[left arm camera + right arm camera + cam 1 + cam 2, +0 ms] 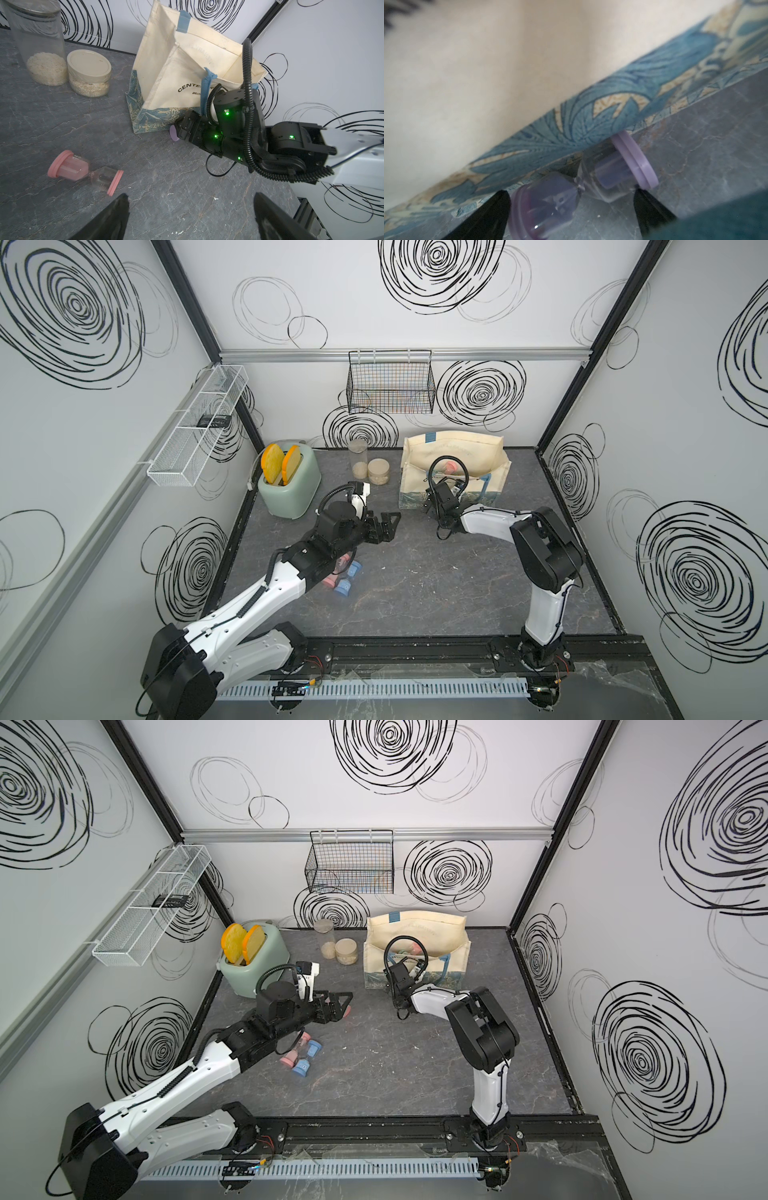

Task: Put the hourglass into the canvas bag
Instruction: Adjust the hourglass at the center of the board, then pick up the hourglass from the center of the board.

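**Purple hourglass outside the bag, at its foot**

Currently: canvas bag stands at back-right of worktop, boxy, mouth open upward. Cream woven cloth, blue strap handles, blue leaf-print band round the base, black arched lettering on the front, partly hidden by the R arm.

Purple hourglass lies on its side on the worktop, touching the bag's printed band. Clear twin bulbs, narrow waist, flat matte purple disc caps. Not in the bag.

R pincer: low at the bag's front, black tapered fingers spread wide, one either side of the purple hourglass. No clamp seen; the hourglass rests on the stone.

L pincer: wide, nothing between the fingers, hovering over mid-worktop. Pink hourglass lies on its side near it, ribbed pink caps, pink sand pooled in one bulb. Blue hourglass lies further fwd, partly under the L arm.

Worktop surface: dark grey, marble-like veining, a few pale crumbs.

Back row, L of bag: tall clear cylinder jar w/ white grain at the bottom; squat jar just beside it, smooth cream lid. Mint toaster, rounded corners, in the back-L corner.
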Robot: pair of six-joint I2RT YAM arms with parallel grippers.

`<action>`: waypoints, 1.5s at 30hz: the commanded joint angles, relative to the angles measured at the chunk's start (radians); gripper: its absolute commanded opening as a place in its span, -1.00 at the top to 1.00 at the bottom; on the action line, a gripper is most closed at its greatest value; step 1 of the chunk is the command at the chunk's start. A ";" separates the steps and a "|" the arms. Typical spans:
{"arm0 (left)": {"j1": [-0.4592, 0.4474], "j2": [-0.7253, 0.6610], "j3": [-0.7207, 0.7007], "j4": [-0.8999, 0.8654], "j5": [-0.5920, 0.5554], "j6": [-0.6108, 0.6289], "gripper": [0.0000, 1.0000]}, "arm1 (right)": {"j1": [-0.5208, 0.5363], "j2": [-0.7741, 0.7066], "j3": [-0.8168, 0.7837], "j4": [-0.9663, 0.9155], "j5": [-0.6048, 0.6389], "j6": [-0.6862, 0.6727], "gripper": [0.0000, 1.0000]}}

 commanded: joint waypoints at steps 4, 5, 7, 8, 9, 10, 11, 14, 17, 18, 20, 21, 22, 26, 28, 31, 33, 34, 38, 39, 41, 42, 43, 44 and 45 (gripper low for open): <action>-0.001 0.001 0.003 0.053 -0.008 -0.014 -0.92 | -0.001 -0.050 -0.087 -0.066 0.021 -0.010 -0.92; -0.001 0.001 0.004 0.054 -0.007 -0.014 -0.92 | 0.002 -0.063 -0.098 -0.064 0.023 -0.012 -0.92; 0.000 0.001 0.006 0.051 -0.003 -0.015 -0.92 | 0.000 -0.078 -0.115 -0.067 0.013 -0.006 -0.92; 0.000 0.000 0.007 0.049 -0.003 -0.014 -0.92 | -0.004 -0.083 -0.121 -0.076 0.004 -0.001 -0.92; 0.000 -0.003 0.006 0.045 -0.005 -0.012 -0.92 | -0.008 -0.090 -0.130 -0.074 -0.003 0.001 -0.92; 0.000 -0.008 0.004 0.043 -0.009 -0.012 -0.92 | -0.011 -0.098 -0.145 -0.067 -0.010 0.003 -0.92; 0.000 -0.013 0.000 0.044 -0.013 -0.012 -0.92 | -0.013 -0.104 -0.156 -0.057 -0.016 0.003 -0.91; 0.005 -0.022 -0.009 0.047 -0.016 -0.013 -0.92 | -0.010 -0.096 -0.162 -0.069 -0.025 0.006 -0.87; 0.008 -0.020 -0.001 0.038 -0.010 -0.011 -0.92 | -0.001 -0.108 -0.181 -0.084 -0.024 0.017 -0.83; 0.008 -0.020 0.000 0.033 -0.010 -0.010 -0.92 | 0.000 -0.121 -0.197 -0.078 -0.033 0.018 -0.82; 0.009 -0.022 -0.001 0.031 -0.010 -0.009 -0.92 | 0.000 -0.149 -0.233 -0.066 -0.046 0.020 -0.81; 0.010 -0.023 -0.002 0.031 -0.009 -0.009 -0.92 | 0.000 -0.164 -0.248 -0.062 -0.051 0.020 -0.79; 0.010 -0.023 -0.003 0.030 -0.011 -0.010 -0.92 | 0.000 -0.178 -0.263 -0.062 -0.057 0.020 -0.78; 0.010 -0.020 -0.002 0.035 -0.003 -0.012 -0.92 | 0.001 -0.225 -0.308 -0.060 -0.083 0.008 -0.73; 0.010 -0.021 -0.002 0.034 -0.003 -0.012 -0.92 | -0.004 -0.245 -0.332 -0.060 -0.097 0.006 -0.70; 0.010 -0.022 -0.006 0.035 -0.008 -0.014 -0.92 | -0.021 -0.283 -0.387 -0.020 -0.159 -0.001 -0.61; 0.010 -0.020 -0.006 0.038 -0.007 -0.015 -0.92 | -0.027 -0.305 -0.414 -0.007 -0.173 0.002 -0.55; 0.010 -0.019 -0.005 0.037 -0.004 -0.017 -0.92 | -0.028 -0.313 -0.424 0.000 -0.177 0.001 -0.51; 0.010 -0.011 -0.002 0.041 -0.002 -0.019 -0.92 | -0.043 -0.317 -0.436 0.027 -0.209 -0.022 -0.43; 0.010 -0.010 -0.002 0.042 -0.002 -0.019 -0.92 | -0.042 -0.314 -0.428 0.025 -0.209 -0.033 -0.43; 0.010 -0.011 0.000 0.043 -0.002 -0.019 -0.92 | -0.040 -0.315 -0.416 0.018 -0.197 -0.046 -0.41; 0.010 -0.010 0.000 0.041 -0.003 -0.019 -0.92 | -0.042 -0.318 -0.418 0.023 -0.194 -0.052 -0.38; 0.010 -0.011 0.000 0.042 -0.003 -0.019 -0.92 | -0.048 -0.321 -0.425 0.035 -0.195 -0.059 -0.33; 0.010 -0.012 -0.001 0.037 -0.005 -0.017 -0.92 | -0.064 -0.321 -0.436 0.050 -0.213 -0.063 -0.31; 0.010 -0.013 -0.002 0.037 -0.006 -0.017 -0.92 | -0.079 -0.320 -0.444 0.059 -0.235 -0.066 -0.30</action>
